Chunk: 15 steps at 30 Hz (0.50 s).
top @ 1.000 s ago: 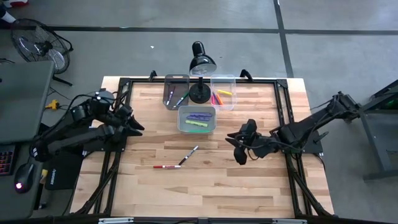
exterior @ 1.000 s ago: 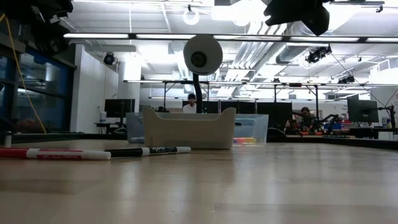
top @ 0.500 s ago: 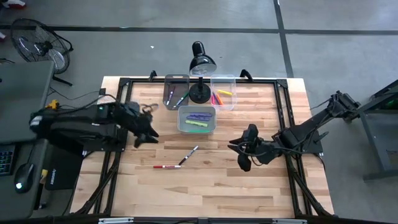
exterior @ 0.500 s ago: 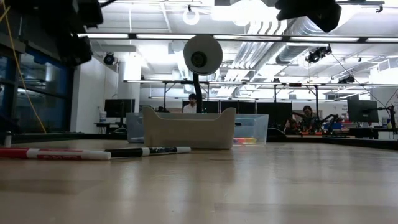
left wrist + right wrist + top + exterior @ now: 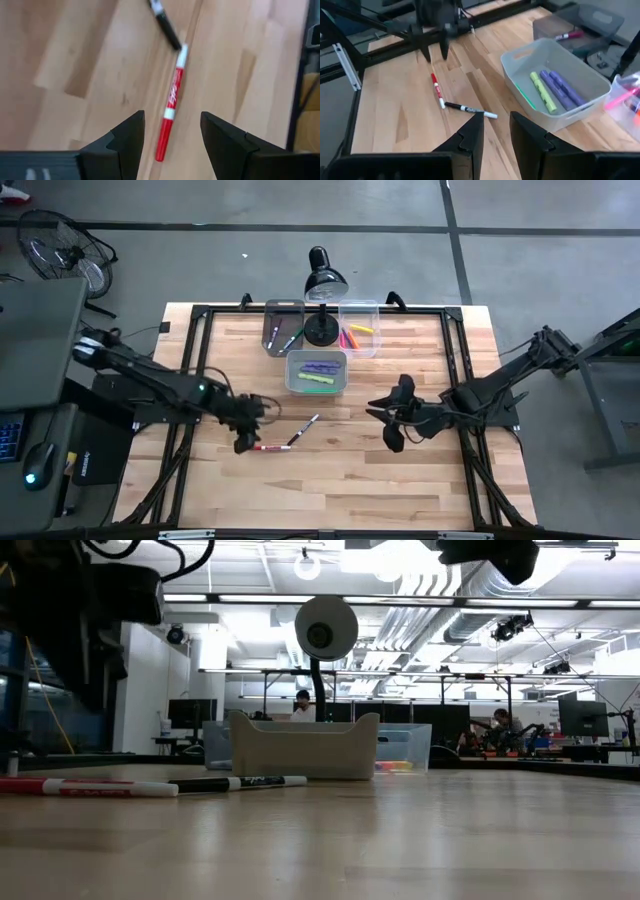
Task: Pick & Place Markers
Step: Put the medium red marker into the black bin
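Note:
A red-and-white marker (image 5: 171,111) lies flat on the wooden table, and a black-and-white marker (image 5: 303,429) lies just right of it, their tips close together. My left gripper (image 5: 171,122) hangs open above the red marker's red end, one finger on each side, touching nothing; in the high view it (image 5: 250,435) is left of centre. At the right of the table, my right gripper (image 5: 496,129) is raised and open, with nothing between its fingers. A grey bin (image 5: 317,372) holds purple and yellow-green markers.
Two clear bins (image 5: 283,328) (image 5: 360,330) with markers stand at the far edge on either side of a black desk lamp (image 5: 324,280). A black frame (image 5: 200,315) runs round the table's edge. Bare wood lies toward the near edge.
My left gripper has swung from the table's left edge toward the middle and come down, tipping downward, until it stands over the red marker; its fingers have stayed open. The markers have not moved.

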Each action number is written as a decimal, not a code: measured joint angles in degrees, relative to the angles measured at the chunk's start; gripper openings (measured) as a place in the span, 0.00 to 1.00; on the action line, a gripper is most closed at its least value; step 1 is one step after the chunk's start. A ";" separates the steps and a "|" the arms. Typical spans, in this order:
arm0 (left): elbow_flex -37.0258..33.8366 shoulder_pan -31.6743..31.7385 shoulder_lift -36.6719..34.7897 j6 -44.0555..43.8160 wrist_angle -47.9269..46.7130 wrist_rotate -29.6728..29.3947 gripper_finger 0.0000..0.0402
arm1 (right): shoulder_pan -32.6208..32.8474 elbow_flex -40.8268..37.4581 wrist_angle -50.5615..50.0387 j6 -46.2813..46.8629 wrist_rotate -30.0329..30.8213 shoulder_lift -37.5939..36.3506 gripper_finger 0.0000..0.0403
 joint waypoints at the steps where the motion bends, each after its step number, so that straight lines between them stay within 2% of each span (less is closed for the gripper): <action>1: 0.00 -1.12 1.61 -1.04 0.76 -0.51 0.47 | -0.04 0.00 0.04 -0.42 0.14 -0.63 0.21; 4: 2.43 -4.09 6.85 -2.93 1.09 -2.14 0.47 | -0.08 0.00 0.01 -2.11 0.89 -3.51 0.21; 8: 8.34 -7.35 13.87 -1.08 -0.78 -4.30 0.47 | -0.40 0.00 0.15 -5.71 2.36 -8.39 0.21; 15: 18.86 -10.67 27.26 5.26 -7.67 -7.38 0.47 | -1.55 0.00 0.40 -8.12 -3.46 -11.21 0.21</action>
